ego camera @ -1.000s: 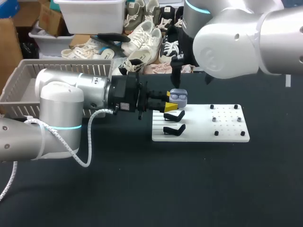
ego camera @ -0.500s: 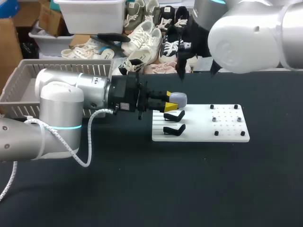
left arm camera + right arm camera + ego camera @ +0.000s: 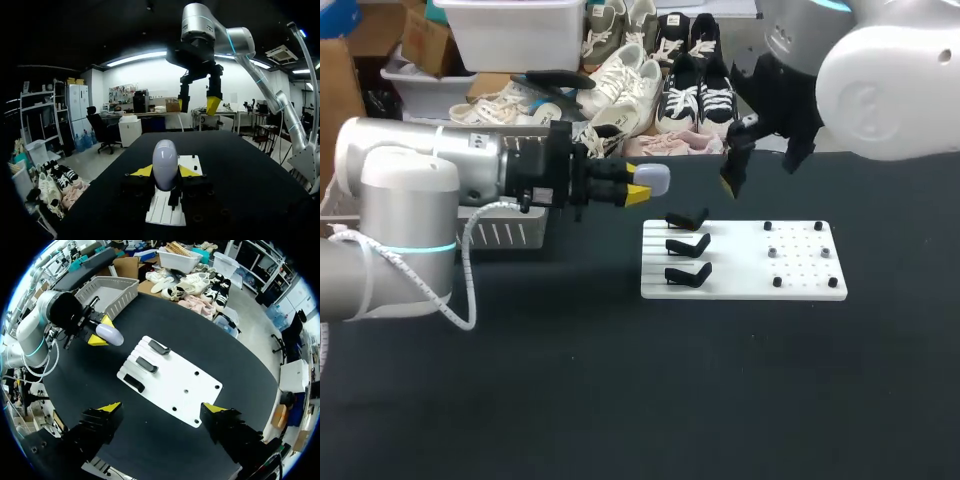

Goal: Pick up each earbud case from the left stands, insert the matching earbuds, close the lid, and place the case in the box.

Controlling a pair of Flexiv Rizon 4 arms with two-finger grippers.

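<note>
While the left claw (image 3: 642, 190) pinches the closed lavender earbud case (image 3: 653, 179) from two sides, holding it lengthwise in the air above the dark bench (image 3: 620, 400), the right claw (image 3: 760, 165) hangs high above the white plate (image 3: 740, 282) with its yellow-tipped fingers spread wide. The case sits between the grey basket (image 3: 120, 302) and the plate, touching neither, its rounded end pointing toward the plate. Three black stands (image 3: 688, 246) sit in a row along the plate's left side.
</note>
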